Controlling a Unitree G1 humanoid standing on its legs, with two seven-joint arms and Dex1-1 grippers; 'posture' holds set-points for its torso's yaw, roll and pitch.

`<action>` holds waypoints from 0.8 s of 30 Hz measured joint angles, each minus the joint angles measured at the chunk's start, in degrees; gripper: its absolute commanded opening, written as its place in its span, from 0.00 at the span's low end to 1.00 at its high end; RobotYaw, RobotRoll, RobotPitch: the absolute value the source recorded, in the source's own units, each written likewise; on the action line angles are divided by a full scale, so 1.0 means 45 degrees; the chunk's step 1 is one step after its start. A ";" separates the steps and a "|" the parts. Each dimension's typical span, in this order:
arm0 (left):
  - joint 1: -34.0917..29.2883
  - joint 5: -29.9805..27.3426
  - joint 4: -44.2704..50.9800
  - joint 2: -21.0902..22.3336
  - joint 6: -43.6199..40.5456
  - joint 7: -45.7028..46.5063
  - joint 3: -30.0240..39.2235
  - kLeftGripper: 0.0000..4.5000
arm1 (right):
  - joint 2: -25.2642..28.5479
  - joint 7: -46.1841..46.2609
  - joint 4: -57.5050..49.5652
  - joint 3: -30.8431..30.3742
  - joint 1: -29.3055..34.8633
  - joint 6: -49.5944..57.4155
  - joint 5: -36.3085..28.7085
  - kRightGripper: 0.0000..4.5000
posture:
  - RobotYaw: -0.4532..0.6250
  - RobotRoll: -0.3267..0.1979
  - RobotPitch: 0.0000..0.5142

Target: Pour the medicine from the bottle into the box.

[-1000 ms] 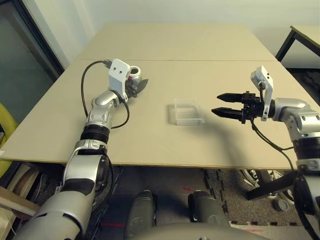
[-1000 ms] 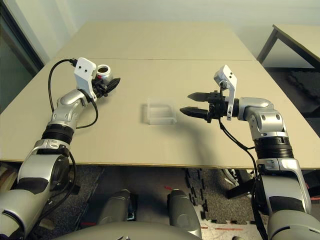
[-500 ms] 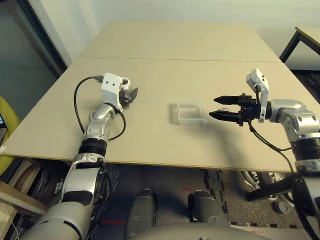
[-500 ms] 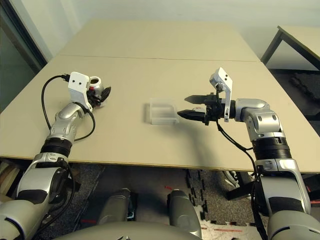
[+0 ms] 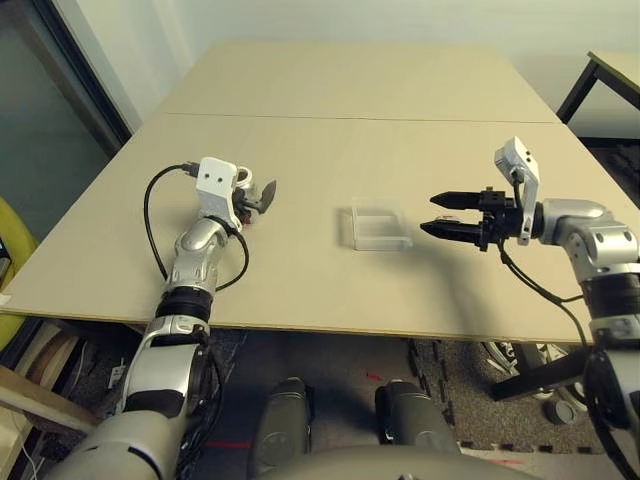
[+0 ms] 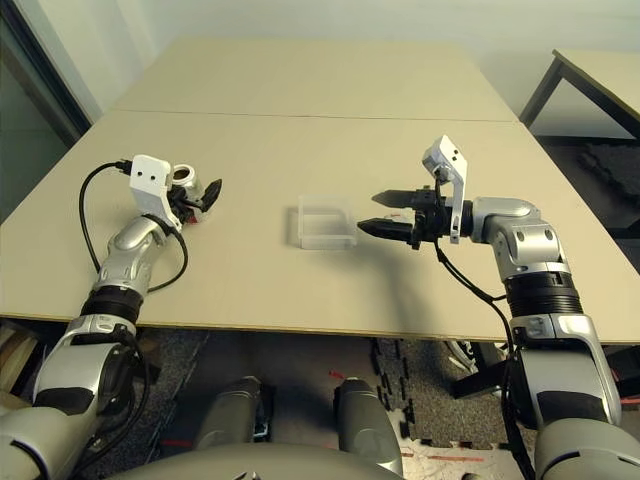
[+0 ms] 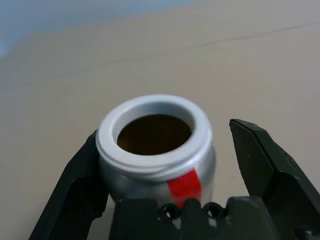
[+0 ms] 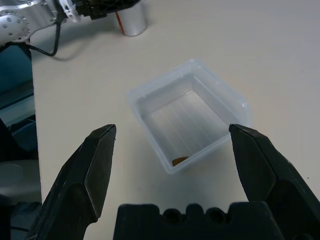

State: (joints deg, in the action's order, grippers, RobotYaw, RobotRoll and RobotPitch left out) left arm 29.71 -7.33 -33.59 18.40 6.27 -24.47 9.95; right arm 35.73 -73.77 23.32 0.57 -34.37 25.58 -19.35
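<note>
Left gripper point(image 7: 165, 165) level, fingers spread around upright bottle point(image 7: 156, 150).

the bottle's point(image 7: 156, 159) lower body shows below the left end effector point(image 7: 170, 175), base seen.

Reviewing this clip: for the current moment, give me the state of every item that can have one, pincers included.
bottle: upright on the table, uncapped, standing between the left pincer's fingers.
box: open top up, resting on the table, one small brownish piece inside at a wall.
left pincer: open around the bottle; a gap shows beside one finger.
right pincer: open, holding nothing, hovering beside the box.
</note>
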 measured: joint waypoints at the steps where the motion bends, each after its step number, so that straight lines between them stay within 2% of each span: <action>1: -0.0244 -0.0047 0.0466 -0.0001 -0.0183 0.0047 0.0014 0.99 | -0.0003 -0.0003 0.0066 -0.0006 -0.0054 -0.0024 0.0010 1.00 | 0.43 0.62 0.08; 12: -0.2852 -0.0489 0.4912 -0.0577 -0.2215 0.1151 0.0137 0.99 | -0.0014 -0.0159 0.0635 -0.0075 -0.0275 -0.0306 0.0116 1.00 | 0.44 0.62 0.09; 24: -0.4769 -0.0912 0.7594 -0.1260 -0.3438 0.2457 0.0364 0.99 | -0.0014 -0.0259 0.0689 -0.0137 -0.0282 -0.0317 0.0127 1.00 | 0.45 0.62 0.09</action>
State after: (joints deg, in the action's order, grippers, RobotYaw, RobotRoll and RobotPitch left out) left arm 8.25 -11.44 0.59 12.73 -9.20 -13.41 11.59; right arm 35.66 -74.93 26.42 -0.04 -35.64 24.16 -18.78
